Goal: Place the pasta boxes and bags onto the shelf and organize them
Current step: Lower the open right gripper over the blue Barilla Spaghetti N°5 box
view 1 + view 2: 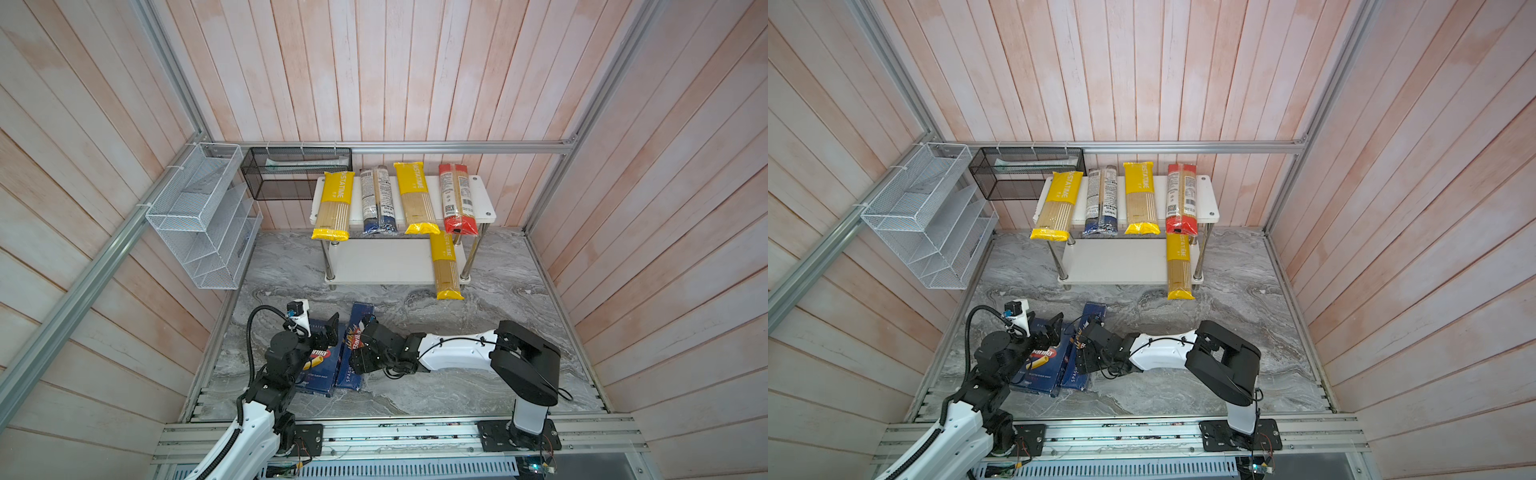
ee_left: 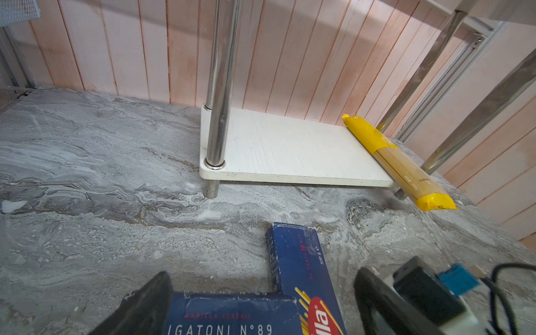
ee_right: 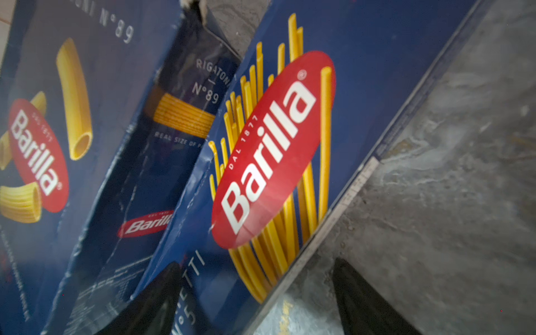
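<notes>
Step in hand, as judged from the layout: pick up the spaghetti box (image 1: pixel 347 374). It lies flat on the table (image 1: pixel 457 374) at the near left, well apart from the shelf (image 1: pixel 374 262) and just beside the rigatoni box (image 1: pixel 318 376). Close the right gripper (image 3: pixel 256 264) across the narrow width of the box, near mid-length, so that the long box does not droop at one end when lifted. Before closing, confirm that both fingers clear the box edges. In the right wrist view one finger (image 3: pixel 156 295) overlaps the printed face on the side nearest the rigatoni box, where the gap is slight, and the other sits over bare table. If that finger cannot drop between the boxes, shift toward the free side. The jaws stand apart and grip nothing. The right arm reaches across the middle, forearm low and nearly level, wrist bent down over the box. The left gripper (image 2: pixel 262 274) hovers over the rigatoni box, jaws wide apart and empty. Four bags (image 1: pixel 415 199) lie across the upper board. One yellow bag (image 1: pixel 445 266) lies on the lower board and overhangs its front edge.
</notes>
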`<state>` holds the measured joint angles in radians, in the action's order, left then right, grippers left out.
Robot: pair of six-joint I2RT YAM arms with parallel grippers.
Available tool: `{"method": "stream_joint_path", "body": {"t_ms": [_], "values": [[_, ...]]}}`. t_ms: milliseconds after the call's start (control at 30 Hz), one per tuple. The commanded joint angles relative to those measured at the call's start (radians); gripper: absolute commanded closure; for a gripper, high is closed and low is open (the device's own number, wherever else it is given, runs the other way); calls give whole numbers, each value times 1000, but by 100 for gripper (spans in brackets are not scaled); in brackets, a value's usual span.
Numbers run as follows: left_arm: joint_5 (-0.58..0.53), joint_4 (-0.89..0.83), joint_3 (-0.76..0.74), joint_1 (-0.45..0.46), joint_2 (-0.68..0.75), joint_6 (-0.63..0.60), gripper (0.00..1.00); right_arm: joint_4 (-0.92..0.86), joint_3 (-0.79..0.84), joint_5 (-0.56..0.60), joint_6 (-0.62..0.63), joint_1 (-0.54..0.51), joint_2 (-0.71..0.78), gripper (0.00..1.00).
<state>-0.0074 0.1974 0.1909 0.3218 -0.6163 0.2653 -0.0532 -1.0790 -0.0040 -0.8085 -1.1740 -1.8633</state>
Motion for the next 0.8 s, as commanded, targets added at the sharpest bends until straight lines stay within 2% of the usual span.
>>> {"method": "stream_joint_path", "body": {"t_ms": [0, 767], "values": [[-6, -1, 33, -3, -1, -8, 0, -94, -45, 26, -8, -11, -41, 18], [-2, 1, 32, -3, 3, -9, 0, -378, -44, 131, -11, 0, -53, 17]]}}
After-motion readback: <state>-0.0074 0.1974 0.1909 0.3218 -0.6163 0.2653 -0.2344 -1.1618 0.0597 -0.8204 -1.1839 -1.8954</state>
